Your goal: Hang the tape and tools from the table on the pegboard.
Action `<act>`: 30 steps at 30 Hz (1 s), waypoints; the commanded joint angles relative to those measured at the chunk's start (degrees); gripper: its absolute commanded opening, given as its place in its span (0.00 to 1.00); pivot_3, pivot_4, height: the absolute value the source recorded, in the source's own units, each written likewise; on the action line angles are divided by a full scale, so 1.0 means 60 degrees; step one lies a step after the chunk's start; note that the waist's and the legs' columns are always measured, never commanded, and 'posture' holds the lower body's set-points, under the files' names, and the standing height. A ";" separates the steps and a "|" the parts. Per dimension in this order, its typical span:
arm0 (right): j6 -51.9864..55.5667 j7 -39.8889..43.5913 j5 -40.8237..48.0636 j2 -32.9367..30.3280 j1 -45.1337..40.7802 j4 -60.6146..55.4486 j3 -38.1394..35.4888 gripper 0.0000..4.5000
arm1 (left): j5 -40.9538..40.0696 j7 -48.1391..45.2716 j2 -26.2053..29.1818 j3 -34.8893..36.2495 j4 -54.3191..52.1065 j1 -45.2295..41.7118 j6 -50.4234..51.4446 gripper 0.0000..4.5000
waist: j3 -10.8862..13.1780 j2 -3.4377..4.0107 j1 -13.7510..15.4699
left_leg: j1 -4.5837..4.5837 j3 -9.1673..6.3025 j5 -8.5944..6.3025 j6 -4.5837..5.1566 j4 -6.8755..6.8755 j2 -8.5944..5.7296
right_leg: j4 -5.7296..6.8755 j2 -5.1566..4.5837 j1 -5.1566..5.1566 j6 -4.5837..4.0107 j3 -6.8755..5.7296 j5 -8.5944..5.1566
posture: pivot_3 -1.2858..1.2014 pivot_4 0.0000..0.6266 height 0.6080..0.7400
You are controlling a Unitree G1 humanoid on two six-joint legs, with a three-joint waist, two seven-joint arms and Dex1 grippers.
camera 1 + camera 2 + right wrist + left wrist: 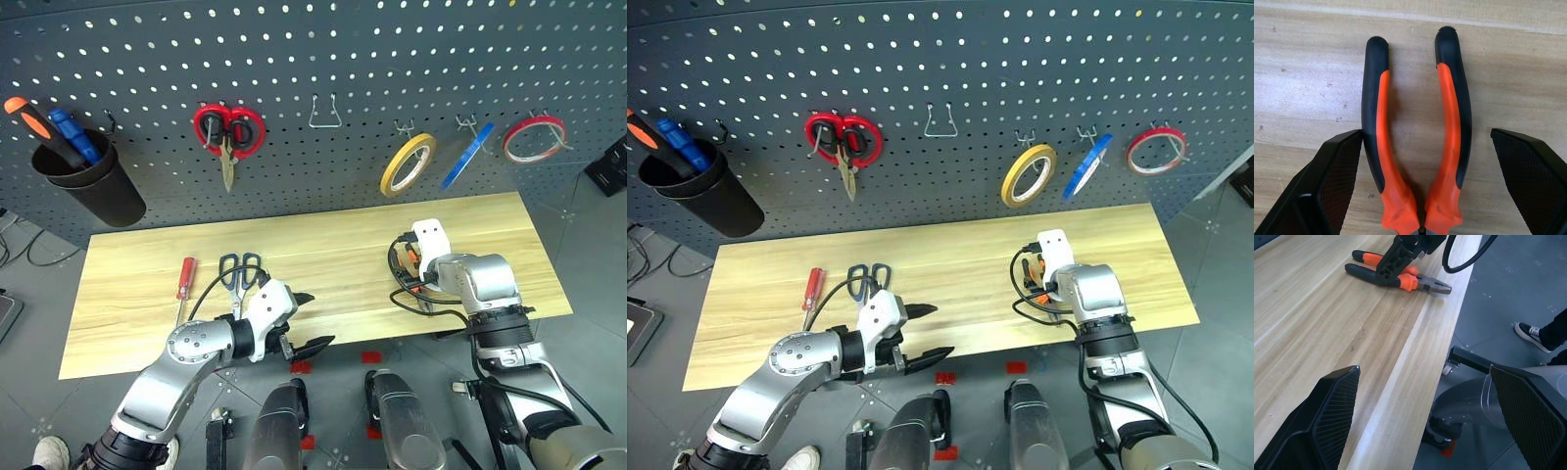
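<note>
- Dark grey pegboard (323, 59) fills the background above a pale plank table (323, 250)
- On the pegboard hooks hang red scissors (228, 132), an empty wire hook (324, 113), a yellow roll (408, 164), the blue tape (466, 157) and a red roll (534, 138)
- At far left a black cup (86, 181) hangs on the board and holds an orange screwdriver (29, 119) and a blue screwdriver (74, 135)
- On the table lie the red screwdriver (184, 278) and, near it, the blue scissors (238, 274), partly behind the left arm
- Left gripper (307, 320) hovers at the table's near edge, fingers spread wide, holding nothing
- Pliers (1418, 137) lie flat on the table near its right end, mostly covered by the right arm in the head views
- Right wrist view shows the right gripper (1427, 191) spread wide with a finger on each side of the pliers' handles, not touching them
- Left wrist view shows the pliers' steel nose near the table edge and a person's shoe (1530, 335) on the floor
</note>
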 commanded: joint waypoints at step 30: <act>-0.0770 0.0896 0.0285 -0.0340 -0.0252 -0.0023 0.0191 0.67 | -0.0377 -0.0061 0.0068 0.0213 -0.0588 0.0002 0.0092 1.00 | 0.0063 -0.0007 0.0014 | 0.0000 -0.0001 0.0000 -0.0001 0.0001 -0.0001 | -0.0001 -0.0004 0.0001 0.0000 -0.0002 0.0000 | 0.46 0.60 1.00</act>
